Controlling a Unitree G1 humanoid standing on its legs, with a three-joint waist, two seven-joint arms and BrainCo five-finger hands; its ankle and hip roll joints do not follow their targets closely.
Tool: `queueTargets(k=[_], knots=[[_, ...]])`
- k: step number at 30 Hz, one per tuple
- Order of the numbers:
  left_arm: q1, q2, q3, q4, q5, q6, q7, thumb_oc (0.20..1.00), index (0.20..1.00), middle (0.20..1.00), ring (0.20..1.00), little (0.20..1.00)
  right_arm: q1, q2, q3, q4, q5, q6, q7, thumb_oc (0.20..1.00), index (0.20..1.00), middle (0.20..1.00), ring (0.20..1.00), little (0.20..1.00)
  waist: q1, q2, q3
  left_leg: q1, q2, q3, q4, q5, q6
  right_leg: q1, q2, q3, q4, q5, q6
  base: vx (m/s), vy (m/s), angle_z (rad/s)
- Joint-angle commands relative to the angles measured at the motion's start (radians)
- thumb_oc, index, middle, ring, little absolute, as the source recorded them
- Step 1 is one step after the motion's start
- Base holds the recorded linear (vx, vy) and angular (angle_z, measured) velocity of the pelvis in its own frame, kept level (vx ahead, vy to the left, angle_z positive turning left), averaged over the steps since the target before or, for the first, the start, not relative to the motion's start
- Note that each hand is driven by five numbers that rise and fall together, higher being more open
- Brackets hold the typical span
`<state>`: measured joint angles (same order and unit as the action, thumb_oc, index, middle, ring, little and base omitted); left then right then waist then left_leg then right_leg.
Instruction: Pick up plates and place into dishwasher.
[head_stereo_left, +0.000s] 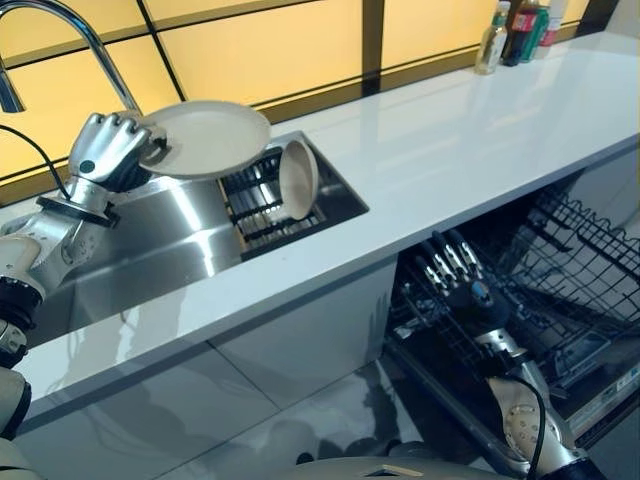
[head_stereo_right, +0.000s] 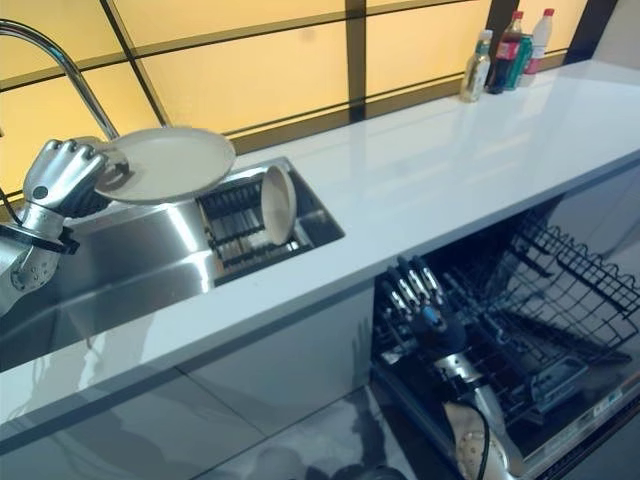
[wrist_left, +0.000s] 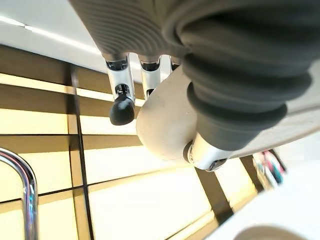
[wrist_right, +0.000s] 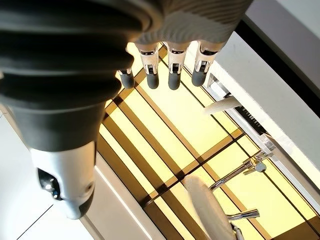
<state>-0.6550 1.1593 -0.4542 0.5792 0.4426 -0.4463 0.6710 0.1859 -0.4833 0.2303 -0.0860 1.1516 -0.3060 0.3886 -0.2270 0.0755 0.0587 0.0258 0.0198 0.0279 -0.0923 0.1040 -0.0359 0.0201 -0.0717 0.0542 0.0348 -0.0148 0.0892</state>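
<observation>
A long white worktop (head_stereo_left: 480, 150) runs under a wall of yellow panels (head_stereo_left: 260, 45) set in dark frames, with a steel sink (head_stereo_left: 180, 240) sunk into its left end and a curved chrome tap (head_stereo_left: 75, 30) rising at the sink's back edge. At the worktop's far right corner stand a few bottles (head_stereo_left: 515, 32), their labels too small to read. The left hand (head_stereo_left: 105, 148) is raised over the sink's back left part, wrist bent up, its fingers (wrist_left: 121, 107) curled over the rim of a cream plate (head_stereo_left: 208, 138) and its thumb under it, so the plate is held nearly level above the sink, clear of the basin floor. Inside the sink's right half a dark slatted rack (head_stereo_left: 262, 200) carries a second plate (head_stereo_left: 298, 178) standing on edge. Below the worktop's front edge, at the right, the dishwasher (head_stereo_left: 560, 290) is open with its black wire rack (head_stereo_left: 585, 245) pulled out. The right hand (head_stereo_left: 462, 280) hangs just in front of that rack's near left corner, palm turned away, its fingers (wrist_right: 173, 75) straight and slightly spread, holding nothing. Most of the worktop between the sink and the bottles lies bare, and the wire rack's tines stand free.
</observation>
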Motion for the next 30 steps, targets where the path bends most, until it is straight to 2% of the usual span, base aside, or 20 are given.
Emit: queueTargets(k=[1,9,15,19,26,30], knots=[[-0.010,-0.024,0.171,-0.065,-0.214,-0.033,-0.053,0.200,0.200,0.200,0.200,0.200,-0.001,0.024,0.004,-0.090,0.010,-0.084,0.016,1.000,1.000,1.000,1.000,1.000,0.021,-0.028,-0.029,0.033,-0.066,0.044,0.005,-0.105,0.065,-0.047,0.039,0.039,-0.013,0.039,0.025,-0.04,-0.010,-0.01],[0.097,-0.209,0.309,-0.310,-0.397,-0.034,-0.180,0.200,0.200,0.200,0.200,0.200,0.017,0.066,-0.024,-0.091,-0.020,-0.106,0.003,1.000,1.000,1.000,1.000,1.000,0.021,-0.050,-0.046,0.038,-0.061,0.053,0.005,-0.106,0.065,-0.046,0.051,0.052,-0.005,0.034,0.022,-0.02,-0.007,-0.03],[0.146,-0.335,0.324,-0.477,-0.574,-0.003,-0.315,0.200,0.200,0.200,0.200,0.200,0.020,0.099,-0.048,-0.091,-0.024,-0.120,-0.038,1.000,1.000,1.000,1.000,1.000,0.018,-0.057,-0.049,0.040,-0.060,0.059,0.005,-0.108,0.069,-0.049,0.056,0.056,0.003,0.033,0.019,-0.03,-0.003,-0.07],[0.194,-0.440,0.297,-0.596,-0.700,0.041,-0.419,0.200,0.200,0.200,0.200,0.200,0.014,0.122,-0.075,-0.085,-0.052,-0.138,-0.087,1.000,1.000,1.000,1.000,1.000,0.019,-0.061,-0.049,0.043,-0.061,0.056,0.005,-0.109,0.074,-0.048,0.059,0.055,0.004,0.035,0.017,-0.03,0.001,-0.04],[0.270,-0.647,0.198,-0.744,-0.895,0.115,-0.573,0.200,0.200,0.200,0.200,0.200,-0.018,0.156,-0.119,-0.082,-0.132,-0.214,-0.213,1.000,1.000,1.000,1.000,1.000,0.020,-0.069,-0.045,0.046,-0.063,0.056,0.005,-0.112,0.083,-0.042,0.062,0.058,-0.003,0.044,0.015,-0.02,0.004,-0.03],[0.300,-0.712,0.156,-0.791,-1.013,0.151,-0.649,0.200,0.200,0.200,0.200,0.200,-0.042,0.148,-0.138,-0.085,-0.185,-0.247,-0.272,1.000,1.000,1.000,1.000,1.000,0.021,-0.071,-0.042,0.046,-0.062,0.058,0.005,-0.113,0.085,-0.041,0.065,0.064,-0.005,0.048,0.014,-0.03,0.002,-0.03]])
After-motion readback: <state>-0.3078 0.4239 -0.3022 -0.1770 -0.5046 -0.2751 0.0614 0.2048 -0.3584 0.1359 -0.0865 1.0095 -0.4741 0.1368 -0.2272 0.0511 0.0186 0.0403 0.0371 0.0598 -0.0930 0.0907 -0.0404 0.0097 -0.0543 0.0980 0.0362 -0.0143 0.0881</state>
